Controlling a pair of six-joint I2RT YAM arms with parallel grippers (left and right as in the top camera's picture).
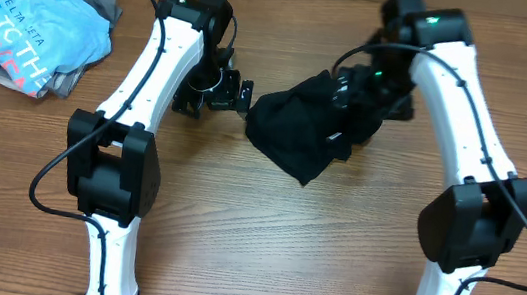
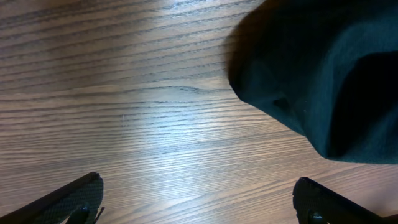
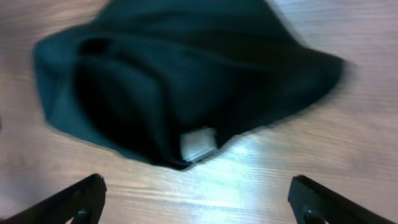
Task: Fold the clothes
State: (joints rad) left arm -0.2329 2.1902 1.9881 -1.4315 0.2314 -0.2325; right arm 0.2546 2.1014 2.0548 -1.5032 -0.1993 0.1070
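Note:
A crumpled black garment lies in a heap on the wooden table between the two arms. It fills the upper right of the left wrist view and the upper part of the right wrist view, where a white label shows. My left gripper is open and empty just left of the garment. My right gripper is open and empty over the garment's right side. A pile of other clothes, light blue shirt on top, lies at the far left.
The wooden table extends toward the front. The clothes pile at the far left includes grey and dark pieces under the blue shirt.

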